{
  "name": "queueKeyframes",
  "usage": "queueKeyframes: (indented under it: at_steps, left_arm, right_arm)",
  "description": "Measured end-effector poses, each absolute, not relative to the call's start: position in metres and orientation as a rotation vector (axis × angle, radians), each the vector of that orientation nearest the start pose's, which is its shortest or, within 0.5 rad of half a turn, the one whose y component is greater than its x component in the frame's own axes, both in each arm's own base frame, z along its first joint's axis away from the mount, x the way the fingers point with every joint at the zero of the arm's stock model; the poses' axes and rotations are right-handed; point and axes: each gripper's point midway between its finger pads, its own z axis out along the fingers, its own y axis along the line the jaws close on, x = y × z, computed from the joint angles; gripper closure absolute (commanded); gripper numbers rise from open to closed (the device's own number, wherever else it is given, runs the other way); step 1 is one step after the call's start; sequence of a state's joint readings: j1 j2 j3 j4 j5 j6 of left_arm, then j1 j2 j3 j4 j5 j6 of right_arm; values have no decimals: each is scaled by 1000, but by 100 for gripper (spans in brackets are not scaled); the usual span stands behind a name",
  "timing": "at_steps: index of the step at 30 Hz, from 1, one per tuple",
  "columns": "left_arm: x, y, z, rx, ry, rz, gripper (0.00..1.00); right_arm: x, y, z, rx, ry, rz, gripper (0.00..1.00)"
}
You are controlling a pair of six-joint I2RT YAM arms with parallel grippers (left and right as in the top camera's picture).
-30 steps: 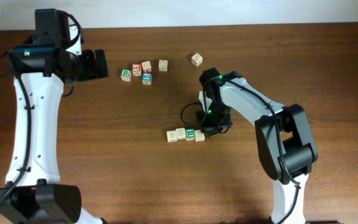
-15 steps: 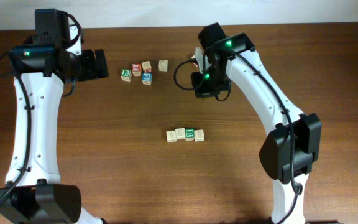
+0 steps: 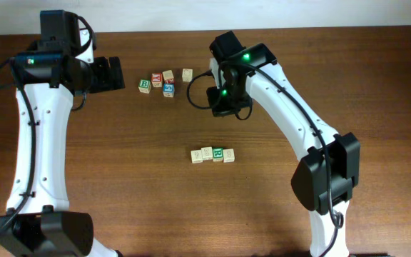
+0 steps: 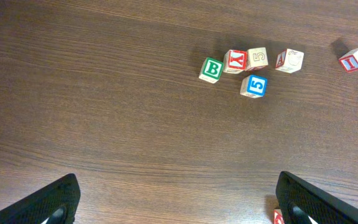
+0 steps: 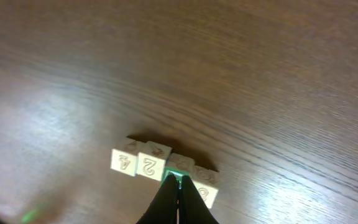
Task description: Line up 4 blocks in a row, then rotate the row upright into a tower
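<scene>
Evidently the right arm had let go of its work. A second earlier the right tool [image 5: 178, 186] sat low against the right-hand end of the blocks [image 3: 212, 154]. Now it was lifted and drawn back toward the far side of the surface [image 3: 120, 193], well apart from them. Its fingers were pressed fully together with nothing between them, and in its wrist view the blocks [image 5: 163, 168] lay beyond the tips, untouched.

The four blocks rested near the middle of the surface in one straight line, each touching its neighbour. The green-faced block was third from the left as seen from overhead. The line looked the same in place and heading as a second before, so no turn showed over that span.

The left tool [image 3: 109, 75] had not stirred. It hung at the far left with its fingers spread as wide as they go, holding nothing. The other cluster of cubes [image 4: 238, 65] and a lone cube [image 4: 289, 60] were before it.

Judging by the retreat, one push on the row was probably over. Whether the rotation was complete could not be told, since the row's heading gave no clear sign.
</scene>
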State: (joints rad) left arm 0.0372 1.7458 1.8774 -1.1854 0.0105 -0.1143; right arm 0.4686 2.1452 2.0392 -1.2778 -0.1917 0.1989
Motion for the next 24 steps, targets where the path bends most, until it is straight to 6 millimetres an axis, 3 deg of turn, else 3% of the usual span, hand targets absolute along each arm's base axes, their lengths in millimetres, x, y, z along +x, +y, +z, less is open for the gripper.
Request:
queueKeyframes:
  at_steps: [3,6,10,16,19,21,24]
  left_arm:
    - [422,14,251,-195,2618,-40,1]
    - [422,14,251,-195,2618,-40,1]
    - [422,14,251,-195,2618,-40,1]
    - [422,14,251,-195,2618,-40,1]
    - [422,14,251,-195,2618,-40,1]
    - [422,14,251,-194,2618,-40,1]
    - [422,14,251,-195,2617,-41,1]
  right_arm:
    - [394,236,138,-435,2946,290,95]
    - [383,251,151,-498,2905,285,96]
    - [381,254,151,-506,2902,285,96]
    - [384,256,152,-460,2899,296,95]
    - [397,263,156,-397,2849,329,96]
    - [408,269,152,-368,2812,352,95]
    - [414,272,130,-354,2835,340,96]
